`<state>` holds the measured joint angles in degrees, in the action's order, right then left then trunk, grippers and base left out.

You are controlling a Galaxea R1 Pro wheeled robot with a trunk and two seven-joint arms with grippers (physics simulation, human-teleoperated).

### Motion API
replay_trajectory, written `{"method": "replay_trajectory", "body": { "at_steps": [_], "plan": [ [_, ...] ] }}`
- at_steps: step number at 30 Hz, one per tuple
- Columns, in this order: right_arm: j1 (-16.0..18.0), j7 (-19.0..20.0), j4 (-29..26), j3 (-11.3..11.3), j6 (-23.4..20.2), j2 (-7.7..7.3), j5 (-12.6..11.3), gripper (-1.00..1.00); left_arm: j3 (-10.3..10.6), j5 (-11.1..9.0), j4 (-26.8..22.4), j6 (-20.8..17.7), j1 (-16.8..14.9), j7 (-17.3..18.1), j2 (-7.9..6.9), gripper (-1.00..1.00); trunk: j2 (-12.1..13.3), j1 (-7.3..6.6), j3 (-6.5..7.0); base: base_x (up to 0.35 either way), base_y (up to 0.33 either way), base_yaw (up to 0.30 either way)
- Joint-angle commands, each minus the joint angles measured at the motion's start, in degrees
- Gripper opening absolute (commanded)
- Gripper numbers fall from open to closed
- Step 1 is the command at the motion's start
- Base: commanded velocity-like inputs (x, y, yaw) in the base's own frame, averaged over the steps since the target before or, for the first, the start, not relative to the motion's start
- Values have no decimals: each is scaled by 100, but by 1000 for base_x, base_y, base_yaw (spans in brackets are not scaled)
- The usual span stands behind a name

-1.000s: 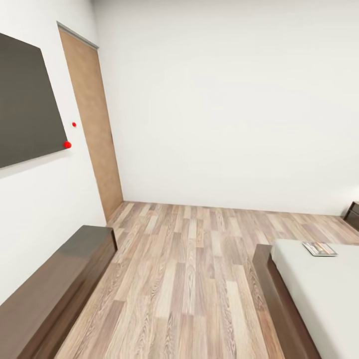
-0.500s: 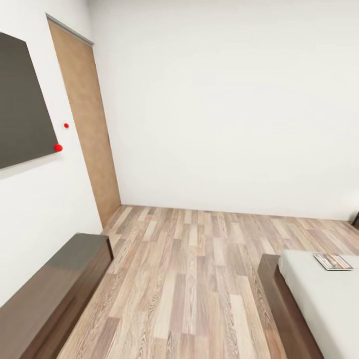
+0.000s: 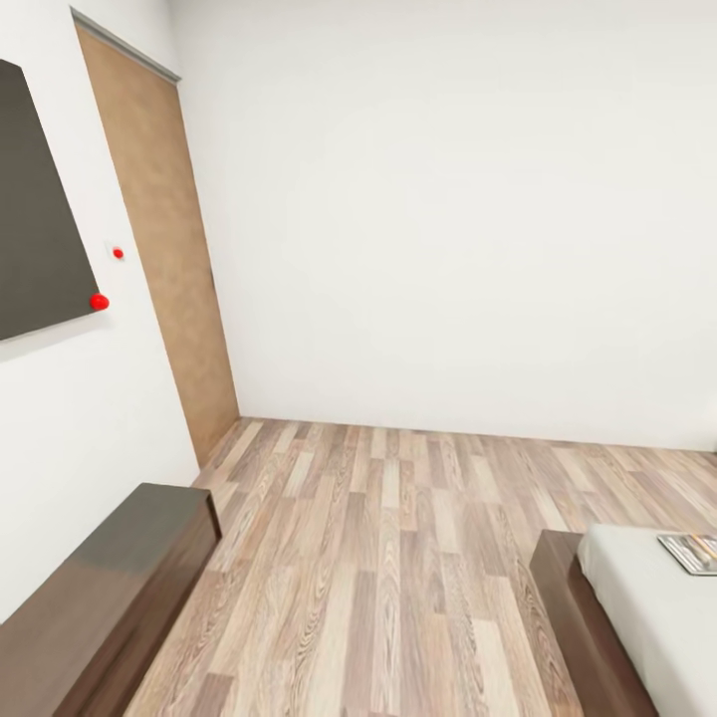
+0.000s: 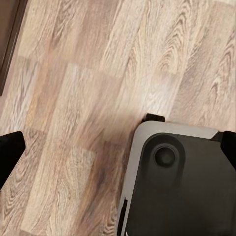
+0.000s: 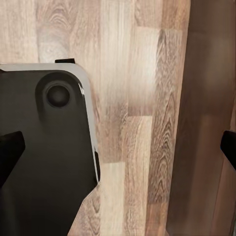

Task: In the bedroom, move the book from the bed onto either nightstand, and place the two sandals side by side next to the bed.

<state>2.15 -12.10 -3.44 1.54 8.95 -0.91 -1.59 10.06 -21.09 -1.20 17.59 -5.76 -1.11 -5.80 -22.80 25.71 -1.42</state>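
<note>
Book [image 3: 694, 553]: lies flat on the bed, near the mattress corner, cut by the head view's right edge; cover details too small to read.
Bed [image 3: 637, 617]: light grey mattress on a dark brown frame [image 3: 573, 622], low right in the head view.
Left claw [image 4: 118, 147]: two dark fingertips [image 4: 9, 152] at opposite edges of the left wrist view, spread wide, nothing between them but floor and robot base.
Right claw [image 5: 118, 147]: fingertips [image 5: 10, 150] also far apart, spread, holding nothing.
Robot base [image 4: 182, 182]: dark plate with light grey rim, below the left claw; seen below the right claw too [image 5: 46, 147].
Floor [image 3: 388, 558]: mixed-tone wood planks, beneath both claws.
Dark wood edge [image 5: 206, 123]: brown strip beside the base, under the right claw's outer fingertip; cannot tell which furniture it belongs to.
Low cabinet [image 3: 110, 588]: glossy dark brown, along the left wall, well apart from the bed.
Door [image 3: 159, 249]: tan panel in the left wall, beyond the cabinet.
Dark panel [image 3: 35, 209]: on the left wall, red ball [image 3: 99, 301] at its lower corner, small red dot [image 3: 119, 253] just beside.
Book vs claws: not between either claw's fingertips; distance cannot be told.
</note>
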Motion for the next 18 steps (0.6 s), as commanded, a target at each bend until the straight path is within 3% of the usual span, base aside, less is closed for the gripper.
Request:
{"method": "replay_trajectory", "body": {
  "at_steps": [1,18],
  "plan": [
    [5,-3,4,13,27,-1,-17,100,49,-35,2,14,-4,-12,0,100,-12,7,-13,338,86,0],
    [5,-3,6,13,27,2,-17,100,49,-35,1,14,-4,-12,0,100,-12,7,-13,339,101,0]
  ]
}}
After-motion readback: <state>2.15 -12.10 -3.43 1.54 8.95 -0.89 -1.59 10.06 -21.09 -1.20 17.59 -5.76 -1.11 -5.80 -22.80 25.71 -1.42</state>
